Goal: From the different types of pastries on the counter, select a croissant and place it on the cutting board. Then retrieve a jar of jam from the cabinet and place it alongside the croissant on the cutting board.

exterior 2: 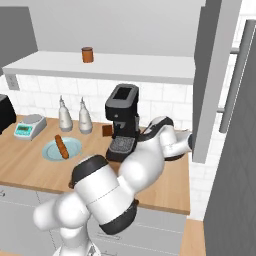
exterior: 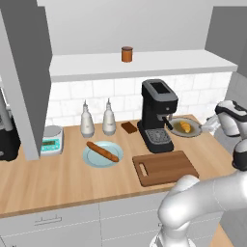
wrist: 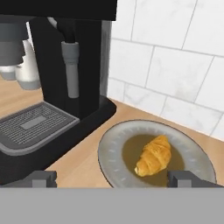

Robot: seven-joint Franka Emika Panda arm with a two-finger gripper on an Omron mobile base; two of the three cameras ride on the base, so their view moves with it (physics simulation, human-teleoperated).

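The gripper [wrist: 112,178] is wide apart and holds nothing; its two dark fingertips [wrist: 41,178] stand at the bottom of the hand view with the croissant [wrist: 154,156] just ahead, closer to the right-side tip than the left. The croissant lies on a grey plate [wrist: 109,153], roughly mid-plate, long axis running diagonally away from the hand. The black coffee machine [wrist: 65,78] stands just beside the plate, ahead and to the left of the hand; its drip tray [wrist: 35,127] is near the left fingertip. A tiled wall is beyond the plate.

In the left base view the croissant [exterior: 185,127] and plate [exterior: 193,132] sit at the right of the counter [exterior: 58,178], next to the coffee machine [exterior: 158,113]. The cutting board [exterior: 166,168] lies bare on the near side of them. The jar of jam [exterior: 127,54] stands on the cabinet [exterior: 159,62] shelf, untouched. The brown stick [exterior: 102,151] on its blue plate and the dark square [exterior: 129,127] are well apart from the hand.

Handling, judged: the croissant is light, soft, flaky and easy to crush. Best to pinch across the thick middle, jaws crosswise to its length, with a gentle squeeze. The tapered ends would likely slip or break. The plate rim and the coffee machine body crowd the left side, so the hand probably needs to shift right to centre before descending.
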